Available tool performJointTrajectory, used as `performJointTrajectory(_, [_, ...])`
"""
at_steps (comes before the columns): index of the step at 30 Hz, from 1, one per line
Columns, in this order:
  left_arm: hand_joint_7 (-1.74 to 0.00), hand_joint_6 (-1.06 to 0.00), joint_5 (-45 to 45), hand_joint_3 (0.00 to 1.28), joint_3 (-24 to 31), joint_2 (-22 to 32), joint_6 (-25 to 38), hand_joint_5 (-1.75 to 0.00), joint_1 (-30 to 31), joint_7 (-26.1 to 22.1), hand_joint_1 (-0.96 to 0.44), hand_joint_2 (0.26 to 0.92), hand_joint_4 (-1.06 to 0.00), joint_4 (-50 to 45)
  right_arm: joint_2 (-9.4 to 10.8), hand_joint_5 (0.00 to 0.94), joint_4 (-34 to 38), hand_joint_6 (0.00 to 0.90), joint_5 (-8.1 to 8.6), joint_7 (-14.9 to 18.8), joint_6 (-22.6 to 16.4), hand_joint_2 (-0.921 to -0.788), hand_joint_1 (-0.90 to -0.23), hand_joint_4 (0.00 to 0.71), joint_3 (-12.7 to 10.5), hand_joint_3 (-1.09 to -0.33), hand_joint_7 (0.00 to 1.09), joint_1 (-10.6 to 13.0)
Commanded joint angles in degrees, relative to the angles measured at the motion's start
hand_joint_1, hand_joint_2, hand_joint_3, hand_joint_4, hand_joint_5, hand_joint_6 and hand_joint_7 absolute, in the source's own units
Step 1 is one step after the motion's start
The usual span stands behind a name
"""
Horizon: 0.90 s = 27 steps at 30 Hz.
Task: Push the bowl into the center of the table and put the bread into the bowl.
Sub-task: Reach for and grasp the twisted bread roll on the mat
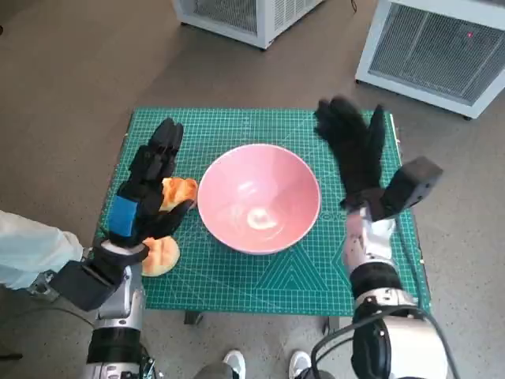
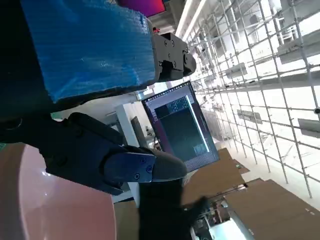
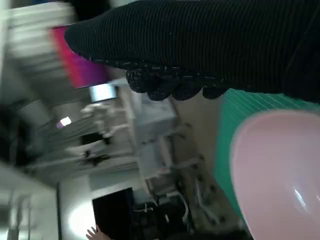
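We take the pink bowl (image 1: 259, 197) as our landmark: it sits upright on the green cutting mat (image 1: 237, 276), roughly at the mat's middle, so we judge the pushing part of the task as good as done. Its inside holds nothing but a glare of light, which tells us the bread has yet to go in

Our left hand (image 1: 146, 189) is raised just to the left of the bowl, blue-taped back towards the camera, fingers pointing away from us. A piece of bread (image 1: 178, 193) shows between this hand and the bowl's left rim, close against the fingers and thumb; we cannot tell from these pictures whether the hand really grips it or merely stands beside it. The left wrist view shows the black fingers (image 2: 100, 160), the bowl's edge and the room beyond, no bread. We guess the hand is placed there so that the bread can travel a short way over the rim

A second, rounder piece (image 1: 160, 256) lies on the mat below and to the left of the bowl, partly under our left wrist

Our right hand (image 1: 353, 146) hangs above the mat to the right of the bowl, fingers spread and holding nothing, apart from the rim. We read this as a hand kept clear, leaving room for the left one to work
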Motion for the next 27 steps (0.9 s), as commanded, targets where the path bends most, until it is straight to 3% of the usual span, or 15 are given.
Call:
performJointTrajectory(1, [-0.15, -0.14, 1.0, 0.32, -1.1, -0.4, 0.5, 0.0, -1.6, 0.5, -0.66, 0.921, -0.13, -0.6, -0.5, 0.018, -2.5, 0.299, -0.28, 3.9, -6.4, -0.921, -0.679, 0.211, 1.5, -0.839, 0.18, 2.4])
performJointTrajectory(4, [-0.14, -0.13, 1.4, 0.33, -1.6, -0.5, 0.5, 0.0, -2.1, 0.7, -0.67, 0.921, -0.12, -0.8, -0.6, 0.019, -4.5, 0.305, 0.32, 6.5, -10.3, -0.921, -0.704, 0.217, 2.2, -0.83, 0.19, 3.5])
performJointTrajectory(9, [-0.14, -0.13, 1.4, 0.34, -2.5, -0.6, 0.5, 0.0, -3.1, 0.2, -0.68, 0.921, -0.11, -1.2, -0.9, 0.017, -8.3, 0.288, 2.66, 11.5, -14.2, -0.921, -0.741, 0.222, 2.8, -0.819, 0.19, 5.1])
performJointTrajectory(17, [-0.14, -0.12, 0.4, 0.37, -3.5, -0.3, 0.4, 0.0, -5.4, -1.8, -0.68, 0.921, -0.1, -1.1, -1.0, 0.012, -14.6, 0.257, 6.23, 16.3, -15.7, -0.921, -0.776, 0.22, 4.4, -0.822, 0.2, 8.2])
performJointTrajectory(21, [-0.14, -0.12, -0.8, 0.38, -3.7, -0.2, 0.7, 0.0, -6.4, -3.4, -0.68, 0.921, -0.1, -1.2, -0.9, 0.003, -17.3, 0.136, 7.0, 16.9, -15.5, -0.921, -0.78, 0.22, 5.4, -0.828, 0.42, 9.7])
performJointTrajectory(27, [-0.14, -0.11, -4.1, 0.37, -3.7, 0.1, 2.5, 0.0, -6.9, -6.2, -0.69, 0.921, -0.11, -2.8, -0.5, 0.0, -20.5, 0.06, 8.2, 17.4, -15.0, -0.921, -0.794, 0.212, 6.8, -0.83, 0.52, 11.6])
